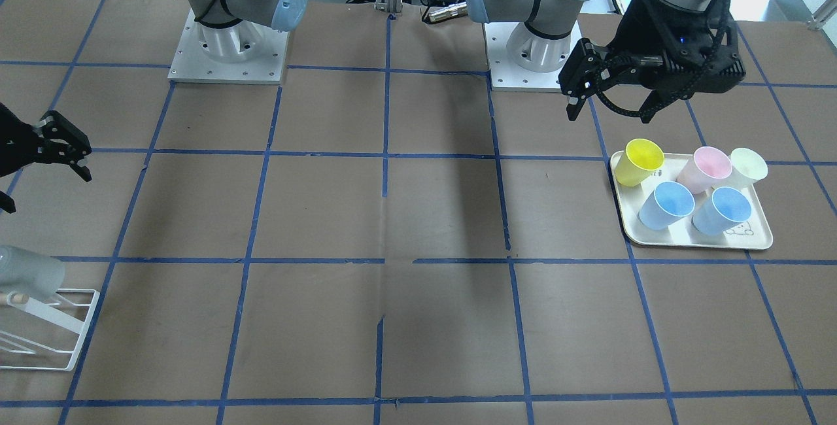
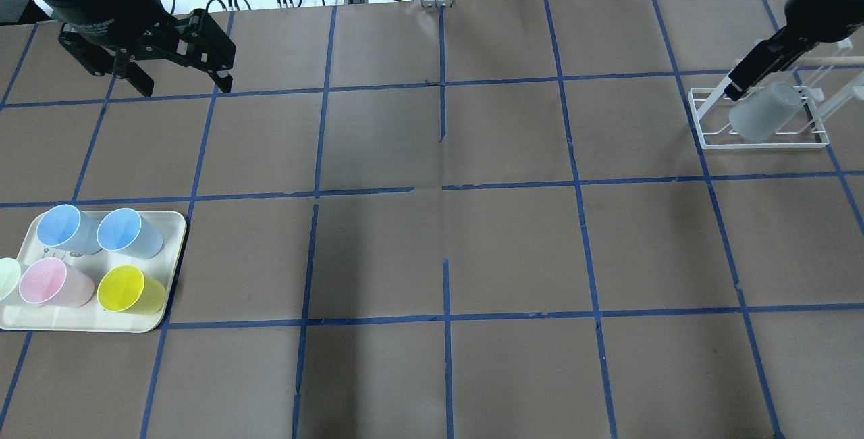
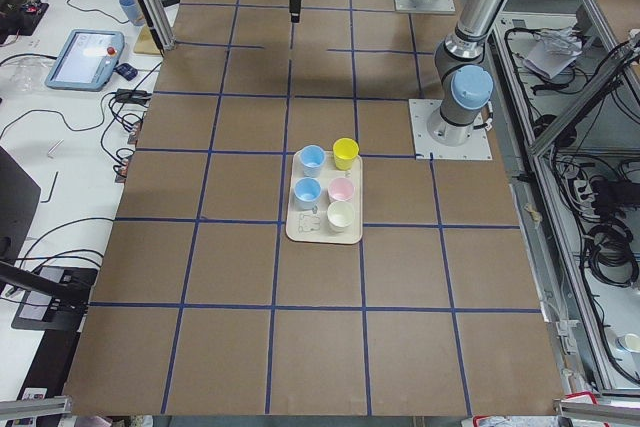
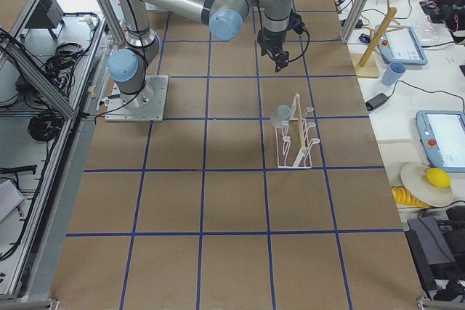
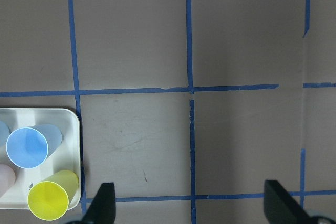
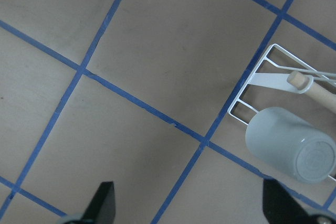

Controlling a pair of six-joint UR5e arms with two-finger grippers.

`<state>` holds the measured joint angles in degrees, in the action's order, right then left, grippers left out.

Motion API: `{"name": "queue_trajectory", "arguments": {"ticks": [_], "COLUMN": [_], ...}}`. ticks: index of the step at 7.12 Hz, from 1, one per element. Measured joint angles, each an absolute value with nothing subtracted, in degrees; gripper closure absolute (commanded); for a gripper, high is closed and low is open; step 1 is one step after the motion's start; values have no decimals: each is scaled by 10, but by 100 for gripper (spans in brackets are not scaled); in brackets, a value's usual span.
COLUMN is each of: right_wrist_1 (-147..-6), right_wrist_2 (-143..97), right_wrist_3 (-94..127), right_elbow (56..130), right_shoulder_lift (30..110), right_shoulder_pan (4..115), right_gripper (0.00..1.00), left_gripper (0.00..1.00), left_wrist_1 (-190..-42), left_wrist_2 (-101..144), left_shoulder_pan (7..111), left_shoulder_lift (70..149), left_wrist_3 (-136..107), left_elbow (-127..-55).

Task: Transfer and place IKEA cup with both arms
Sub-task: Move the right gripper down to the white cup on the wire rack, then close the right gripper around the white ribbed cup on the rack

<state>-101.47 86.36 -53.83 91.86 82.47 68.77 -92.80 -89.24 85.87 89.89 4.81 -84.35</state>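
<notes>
IKEA cup [image 6: 291, 145] is resting tilted, base up, on the white rack [image 2: 709, 142]. Right gripper [image 6: 189, 205] and left gripper [image 2: 183, 86] are both standing apart, empty. Risk: the right one, hovering near, clipping the rack and shaking the cup off it.

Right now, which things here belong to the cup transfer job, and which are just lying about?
Job: grey IKEA cup, white rack holding it, left gripper, right gripper.
Lying about: tray, yellow cup, pink cup, pale green cup, two light-blue cups.
</notes>
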Motion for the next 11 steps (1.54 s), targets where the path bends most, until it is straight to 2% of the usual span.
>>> {"name": "queue_trajectory", "arguments": {"ticks": [4, 11], "right_wrist_1": [-1092, -1144], "right_wrist_2": [858, 857], "right_wrist_3": [-659, -685], "right_elbow": [930, 927], "right_shoulder_lift": [764, 709], "right_shoulder_pan": [634, 619], "right_gripper": [0, 0], "left_gripper": [0, 0], "left_wrist_1": [-925, -925], "left_wrist_2": [-892, -891], "left_shoulder_pan": [859, 859], "left_shoulder_lift": [900, 900], "left_wrist_3": [45, 43], "left_elbow": [-844, -844]}}
